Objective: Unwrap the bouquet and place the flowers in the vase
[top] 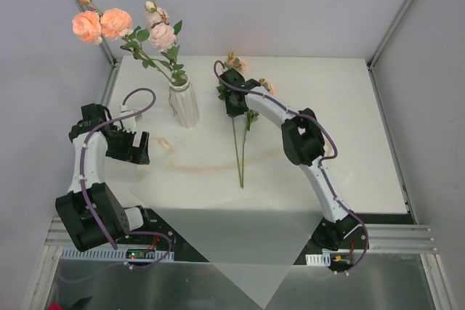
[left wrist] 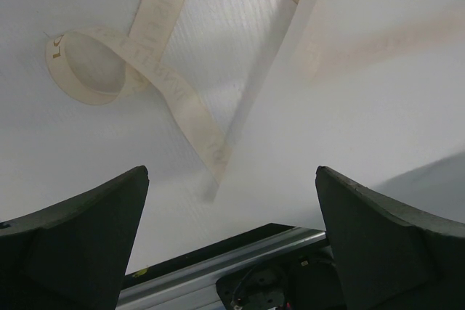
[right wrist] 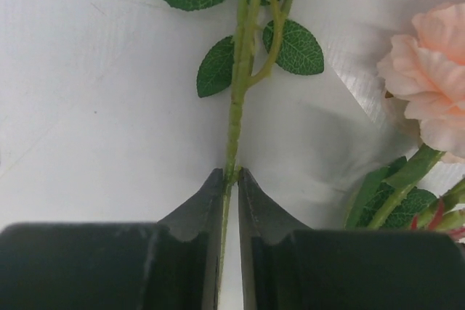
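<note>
Your right gripper point(right wrist: 231, 176) pinches a loose stem point(right wrist: 236, 107) lying on the table point(top: 349, 143) right of the vase point(top: 184, 103), which already holds several flowers point(top: 160, 34); your left gripper point(left wrist: 232, 172) gapes over the shed ribbon point(left wrist: 174, 85), so perhaps two stems remain.

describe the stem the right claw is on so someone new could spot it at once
Start at the white ribbed vase standing at the back left of the table. Just to its right a long green stem lies flat, its bare end pointing toward the near edge. Unlike the roses upright in the vase, it lies down with the right claw pinched shut on it.
</note>
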`<move>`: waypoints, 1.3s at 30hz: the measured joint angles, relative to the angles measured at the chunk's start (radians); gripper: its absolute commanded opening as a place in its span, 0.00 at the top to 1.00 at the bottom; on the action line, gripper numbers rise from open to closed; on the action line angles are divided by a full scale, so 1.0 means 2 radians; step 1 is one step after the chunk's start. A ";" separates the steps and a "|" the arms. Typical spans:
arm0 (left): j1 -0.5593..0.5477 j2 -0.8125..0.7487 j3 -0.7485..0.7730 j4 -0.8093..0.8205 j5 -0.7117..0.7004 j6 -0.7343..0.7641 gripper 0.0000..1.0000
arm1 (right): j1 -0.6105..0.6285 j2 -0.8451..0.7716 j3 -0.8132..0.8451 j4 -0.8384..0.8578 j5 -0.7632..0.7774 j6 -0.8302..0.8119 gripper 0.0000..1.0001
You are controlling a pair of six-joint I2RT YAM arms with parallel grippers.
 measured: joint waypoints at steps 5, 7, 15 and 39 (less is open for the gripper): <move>0.000 0.000 0.000 0.000 0.000 0.000 0.01 | 0.001 0.003 0.005 -0.005 0.010 0.002 0.99; 0.000 0.000 0.000 0.000 0.000 0.000 0.01 | 0.001 0.003 0.005 -0.004 0.013 0.002 0.99; 0.000 0.000 0.000 0.000 0.000 0.000 0.01 | -0.002 -0.052 -0.073 0.055 -0.003 0.030 0.99; 0.000 -0.014 -0.002 0.000 0.000 0.006 0.01 | 0.002 -0.359 -0.315 0.196 -0.108 0.079 0.70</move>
